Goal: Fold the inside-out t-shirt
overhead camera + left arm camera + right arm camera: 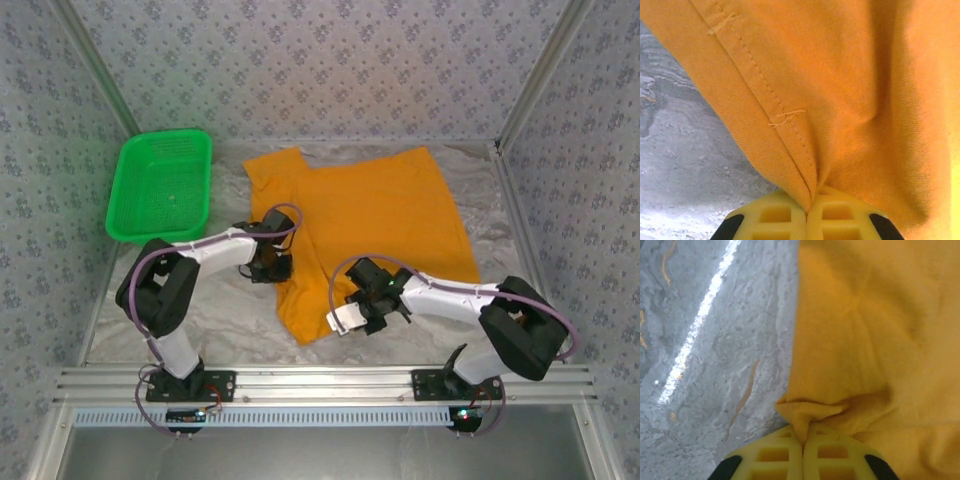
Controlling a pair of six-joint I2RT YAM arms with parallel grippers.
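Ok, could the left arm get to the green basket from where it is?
Probably yes: the basket sits close to the left arm, bare table between them. But its fingers are shut on the t-shirt hem, so it would have to let go first.

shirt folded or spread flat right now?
Spread, unfolded: the t-shirt lies open on the table; left hand and right hand each pinch an edge.
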